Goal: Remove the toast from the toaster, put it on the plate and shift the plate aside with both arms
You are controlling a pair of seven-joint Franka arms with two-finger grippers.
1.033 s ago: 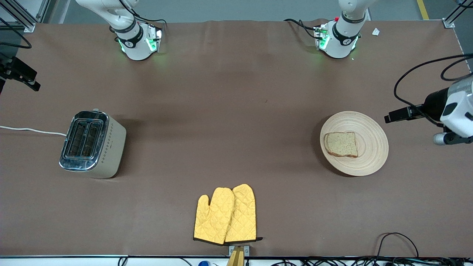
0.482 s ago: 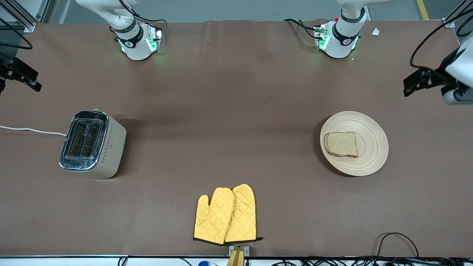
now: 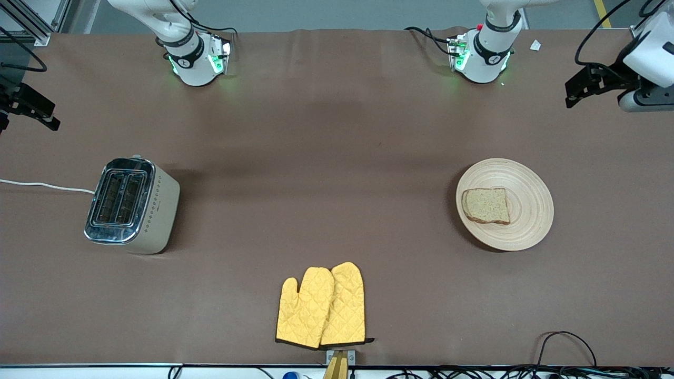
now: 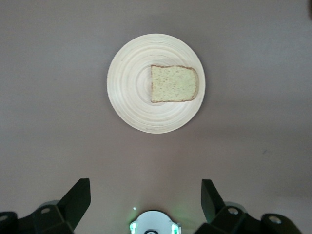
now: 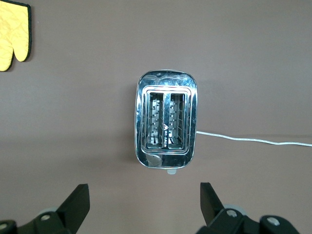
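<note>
The toast (image 3: 487, 205) lies flat on the round pale plate (image 3: 532, 210), at the left arm's end of the table. Both also show in the left wrist view, the toast (image 4: 173, 84) on the plate (image 4: 131, 97). My left gripper (image 3: 579, 87) hangs high over that end of the table, apart from the plate; in the left wrist view it (image 4: 145, 200) is open and empty. My right gripper (image 3: 31, 108) hangs over the right arm's end of the table; in the right wrist view it (image 5: 145, 202) is open and empty.
A chrome and cream toaster (image 3: 131, 205) with empty slots stands at the right arm's end, its white cord (image 3: 42, 185) running off the table; it also shows in the right wrist view (image 5: 166, 119). Yellow oven mitts (image 3: 322, 306) lie near the front edge.
My left gripper has moved away from the plate, up and toward the robots' bases. Toast, plate and the right arm have stayed put.
</note>
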